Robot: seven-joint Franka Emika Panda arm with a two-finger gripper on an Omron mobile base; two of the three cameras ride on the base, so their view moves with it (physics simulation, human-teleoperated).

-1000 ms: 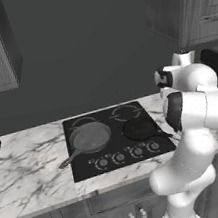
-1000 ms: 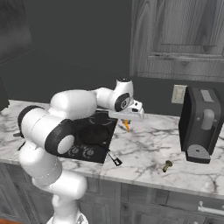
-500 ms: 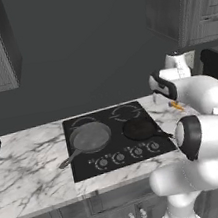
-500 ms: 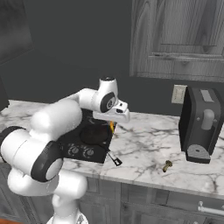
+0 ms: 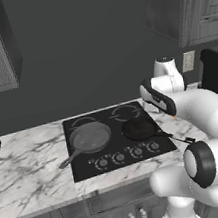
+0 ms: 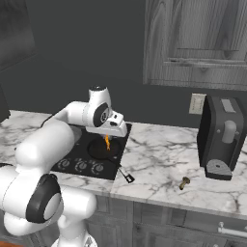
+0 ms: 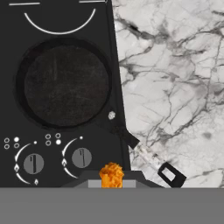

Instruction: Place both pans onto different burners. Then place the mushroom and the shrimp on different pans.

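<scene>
Over the preceding second the arm swung leftward from the marble desk [image 6: 159, 149] toward the cooktop [image 5: 118, 152], bringing the hand [image 6: 108, 143], clenched on the orange shrimp [image 6: 107, 142], close to the small black pan [image 6: 103, 149]; the carry thus appeared nearly complete. The arm stood folded, forearm reaching across the cooktop's right edge with the hand pointing down, while the grey skillet [image 5: 89, 137] sat on the neighbouring burner and the mushroom [image 6: 184, 182] lay on the desk, well apart.
</scene>
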